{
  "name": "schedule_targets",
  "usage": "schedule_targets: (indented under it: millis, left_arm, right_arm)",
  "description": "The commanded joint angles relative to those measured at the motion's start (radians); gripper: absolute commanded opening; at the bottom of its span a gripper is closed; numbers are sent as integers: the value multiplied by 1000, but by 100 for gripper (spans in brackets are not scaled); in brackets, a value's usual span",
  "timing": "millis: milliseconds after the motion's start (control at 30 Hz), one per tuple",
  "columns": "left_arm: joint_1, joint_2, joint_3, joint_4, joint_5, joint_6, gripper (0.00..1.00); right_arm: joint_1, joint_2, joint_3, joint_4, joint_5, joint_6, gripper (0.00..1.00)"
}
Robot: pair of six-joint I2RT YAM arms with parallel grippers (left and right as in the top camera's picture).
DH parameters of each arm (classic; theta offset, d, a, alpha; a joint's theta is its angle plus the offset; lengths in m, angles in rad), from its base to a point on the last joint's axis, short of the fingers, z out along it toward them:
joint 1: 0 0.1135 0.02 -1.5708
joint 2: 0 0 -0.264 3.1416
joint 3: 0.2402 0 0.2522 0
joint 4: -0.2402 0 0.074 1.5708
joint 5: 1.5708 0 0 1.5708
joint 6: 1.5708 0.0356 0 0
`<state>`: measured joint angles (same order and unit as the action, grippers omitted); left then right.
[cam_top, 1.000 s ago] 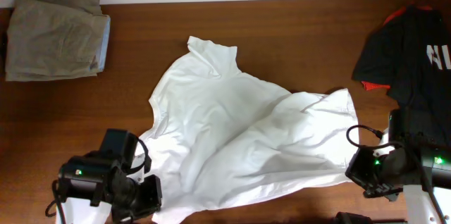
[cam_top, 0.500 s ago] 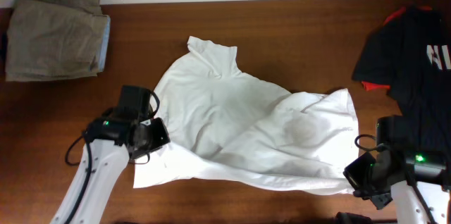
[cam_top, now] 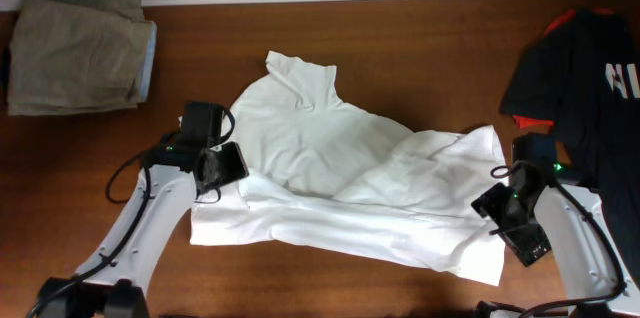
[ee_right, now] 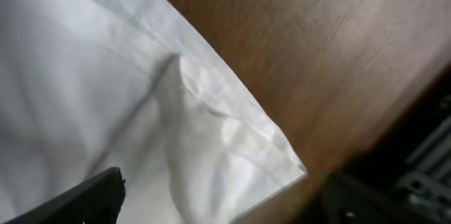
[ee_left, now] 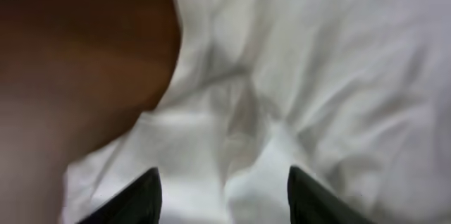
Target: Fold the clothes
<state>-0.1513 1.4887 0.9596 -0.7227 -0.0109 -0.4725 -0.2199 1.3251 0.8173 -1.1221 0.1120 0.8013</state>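
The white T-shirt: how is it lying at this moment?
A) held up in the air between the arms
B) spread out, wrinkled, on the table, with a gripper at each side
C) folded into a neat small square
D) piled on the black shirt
B: the white T-shirt lies wrinkled across the table, with the left gripper at one side edge and the right gripper at the other.
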Motion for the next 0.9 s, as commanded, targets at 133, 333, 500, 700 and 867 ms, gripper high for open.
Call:
schedule_targets:
  millis: [133,333,500,700,867]
  left_arm:
    - [-3,14,19,-217,140,70,8]
    - [-3,228,3,-196,180,70,1]
    - [100,351,3,-94,180,62,1]
    - [373,367,3,-59,171,58,1]
    - [618,366,3,-61,174,58,1]
  right_arm:
    - [5,2,-10,5,-304,-360,33]
    - [5,2,-219,208,-452,-319,20]
    - [3,36,-312,338,-449,-187,22]
    - [4,187,-310,454,-433,-167,22]
    - [5,264,-124,452,-433,-248,22]
